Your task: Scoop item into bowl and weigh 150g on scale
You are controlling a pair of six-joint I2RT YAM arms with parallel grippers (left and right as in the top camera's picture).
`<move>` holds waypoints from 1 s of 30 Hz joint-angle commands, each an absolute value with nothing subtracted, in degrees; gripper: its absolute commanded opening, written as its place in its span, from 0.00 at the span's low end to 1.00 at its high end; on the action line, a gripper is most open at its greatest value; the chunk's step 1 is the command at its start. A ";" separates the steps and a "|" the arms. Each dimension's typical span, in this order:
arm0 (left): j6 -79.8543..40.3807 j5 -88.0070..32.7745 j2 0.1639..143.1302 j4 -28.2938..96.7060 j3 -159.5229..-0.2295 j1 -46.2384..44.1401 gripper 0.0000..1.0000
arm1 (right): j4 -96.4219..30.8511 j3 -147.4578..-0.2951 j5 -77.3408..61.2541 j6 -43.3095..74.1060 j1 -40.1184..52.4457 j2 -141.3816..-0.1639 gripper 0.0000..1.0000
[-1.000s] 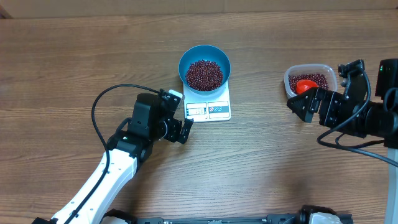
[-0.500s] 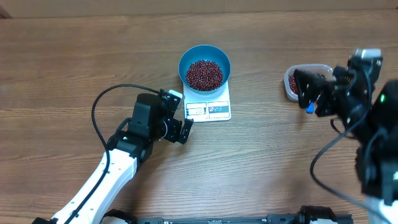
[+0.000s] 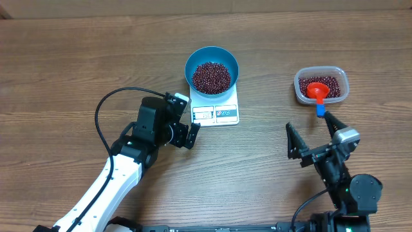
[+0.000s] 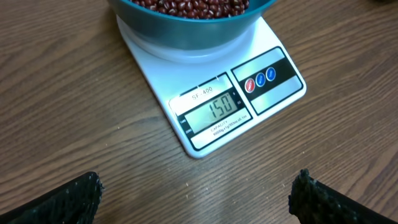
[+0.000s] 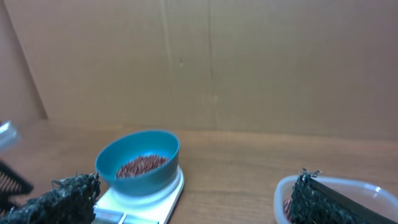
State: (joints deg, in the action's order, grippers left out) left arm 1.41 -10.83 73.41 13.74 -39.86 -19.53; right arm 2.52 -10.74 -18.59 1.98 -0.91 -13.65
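Right gripper point(image 3: 313, 134) has swung back from the tub point(image 3: 345, 90), jaws wide and empty, with the scoop point(image 3: 316, 89) left inside. Beans point(image 3: 212, 77) fill the bowl point(image 3: 188, 64) on the scale point(image 3: 232, 103). The left gripper point(image 3: 188, 118), also wide and empty, sits just beside it.

Left wrist: the display point(image 4: 216, 109) reads 150.

Right wrist: the bowl sits squarely on the scale.

A nudge from the left arm could spoil the reading.

Left hand point(image 3: 188, 116) spread wide, empty, just left of the scale point(image 3: 215, 114); right hand point(image 3: 308, 125) likewise, well to its right.
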 commanded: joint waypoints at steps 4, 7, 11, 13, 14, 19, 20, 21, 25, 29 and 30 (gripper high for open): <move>0.84 -10.50 73.78 13.45 -39.75 -19.53 1.00 | 4.40 -4.08 -18.06 -5.04 2.59 -8.93 1.00; 0.84 -10.50 73.78 13.45 -39.75 -19.53 1.00 | 4.27 -1.72 -18.20 -4.93 2.57 -7.09 1.00; 0.84 -10.50 73.78 13.45 -39.75 -19.53 1.00 | 0.99 -0.45 -18.00 -4.75 2.57 -3.84 1.00; 0.84 -10.50 73.78 13.45 -39.75 -19.53 1.00 | -3.01 -0.45 -17.72 -4.67 2.50 -1.74 1.00; 0.84 -10.50 73.78 13.45 -39.75 -19.53 1.00 | -3.55 -0.45 -16.45 -3.97 2.52 -0.80 1.00; 0.84 -10.50 73.78 13.45 -39.75 -19.53 1.00 | -4.05 -0.45 -7.77 1.45 2.50 -0.12 1.00; 0.84 -10.50 73.78 13.45 -39.75 -19.53 1.00 | -4.19 -0.45 -6.98 1.80 2.50 -0.12 1.00; 0.84 -10.50 73.78 13.45 -39.75 -19.53 1.00 | -4.43 -0.45 -5.30 1.91 2.50 -0.12 1.00; 0.84 -10.50 73.78 13.45 -39.75 -19.53 1.00 | -4.38 -0.45 -5.85 1.91 2.50 -0.14 1.00; 0.84 -10.50 73.78 13.45 -39.75 -19.53 1.00 | -4.38 -0.45 -5.80 1.91 2.52 -0.16 1.00; 0.84 -10.50 73.78 13.45 -39.75 -19.53 1.00 | -4.38 -0.45 -5.80 1.91 2.52 -0.16 1.00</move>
State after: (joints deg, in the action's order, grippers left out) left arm 1.41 -10.83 73.41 13.67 -39.86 -19.53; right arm -4.56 -1.06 -6.72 1.34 2.28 -0.73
